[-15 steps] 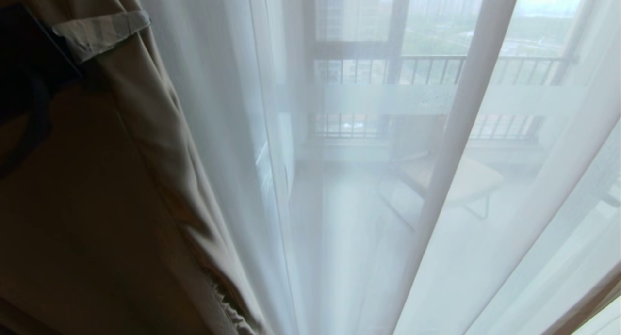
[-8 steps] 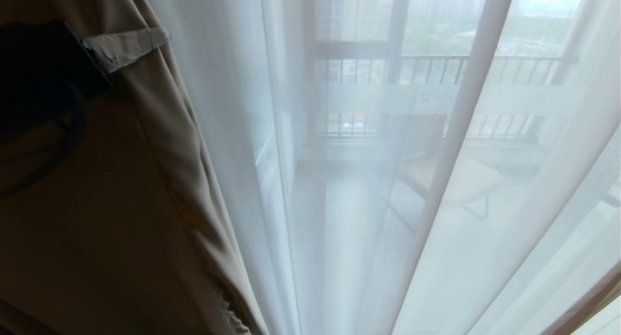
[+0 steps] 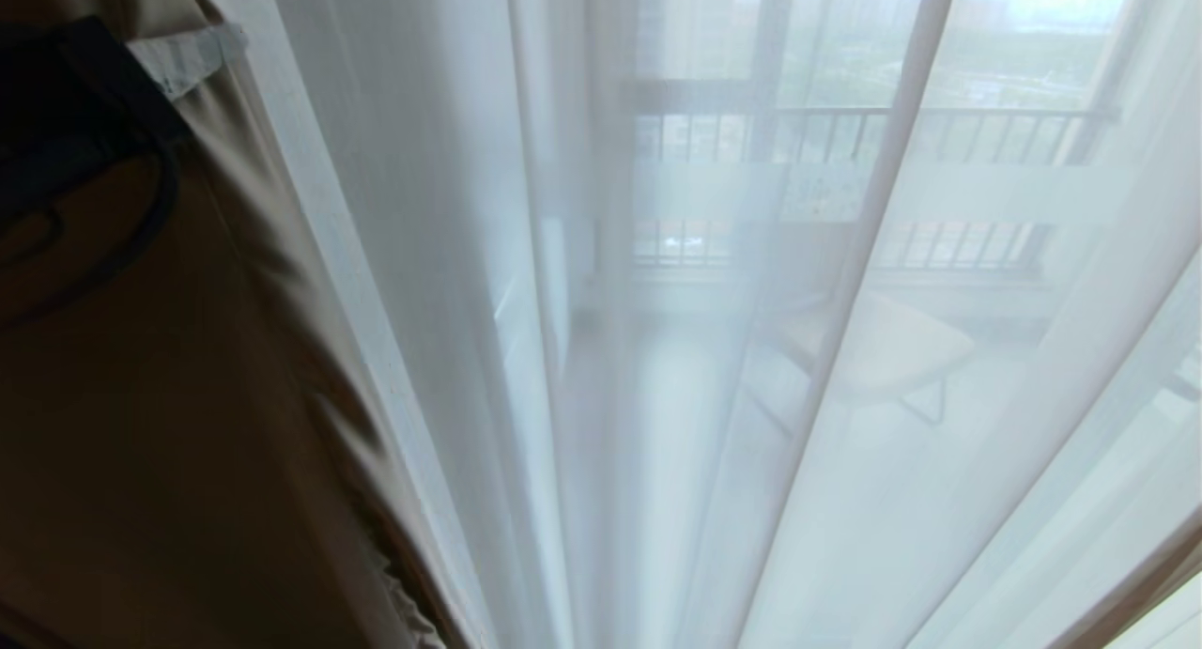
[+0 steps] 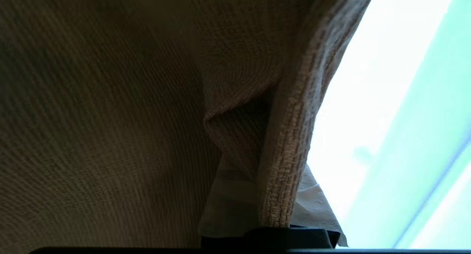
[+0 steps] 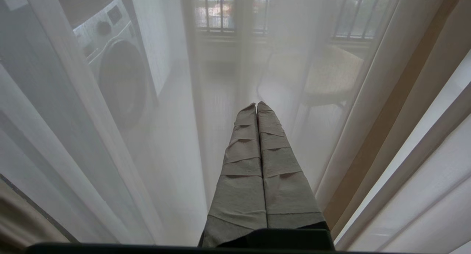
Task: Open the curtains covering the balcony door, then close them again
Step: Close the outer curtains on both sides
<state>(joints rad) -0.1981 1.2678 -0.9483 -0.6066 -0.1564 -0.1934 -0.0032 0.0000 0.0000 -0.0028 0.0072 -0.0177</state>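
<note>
Left wrist view: the left gripper (image 4: 265, 210) pinches the beige curtain (image 4: 110, 118) edge — sheer voile (image 3: 657, 395) hangs just beyond it. The right gripper (image 5: 256, 106), fingers pressed together, faces the voile.

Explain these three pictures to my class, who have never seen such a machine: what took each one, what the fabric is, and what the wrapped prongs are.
A two-armed robot on wheels stands before curtains. One camera on its head looks forward: a beige curtain hangs at the left, a see-through white sheer covers the rest, and the balcony door with its frosted band shows through.

The other two cameras sit on the wrists. The left gripper, fingers wrapped in grey tape, is shut on the beige curtain's woven edge. The right gripper, two taped fingers pressed together, holds nothing; beyond it, through the sheer, are a washing machine and a chair.
</note>
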